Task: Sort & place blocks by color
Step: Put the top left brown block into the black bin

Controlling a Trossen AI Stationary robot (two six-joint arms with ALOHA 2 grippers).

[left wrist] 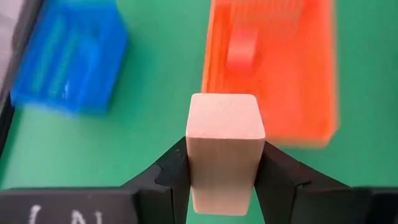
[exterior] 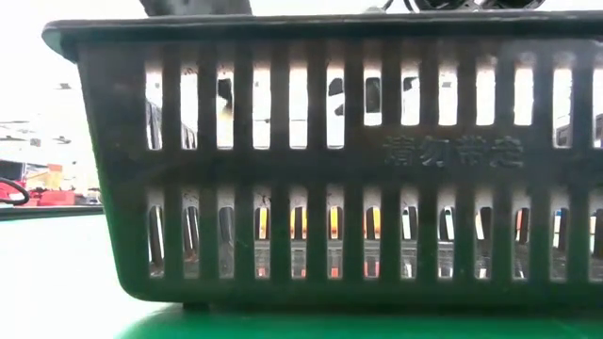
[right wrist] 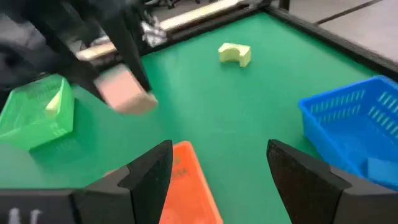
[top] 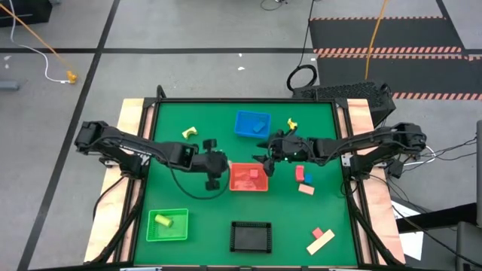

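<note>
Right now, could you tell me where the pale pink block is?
The pale pink block is held in the left hand, just left of the red bin at mid-table.

The left gripper (left wrist: 225,180) is clamped on a pale tan wooden block (left wrist: 224,149), its two dark fingers (left wrist: 166,177) pressing against the block's opposite sides. The block is a smooth rectangular piece with rounded edges, and it stands out past the fingertips toward the green table surface (left wrist: 155,93). Beyond the block lies a red bin (left wrist: 311,93) with a small red block (left wrist: 242,48) inside it. Off to one side of the red bin, apart from it, sits a blue bin (left wrist: 71,59) with slotted walls, blurred, near the table's dark edge.
</note>
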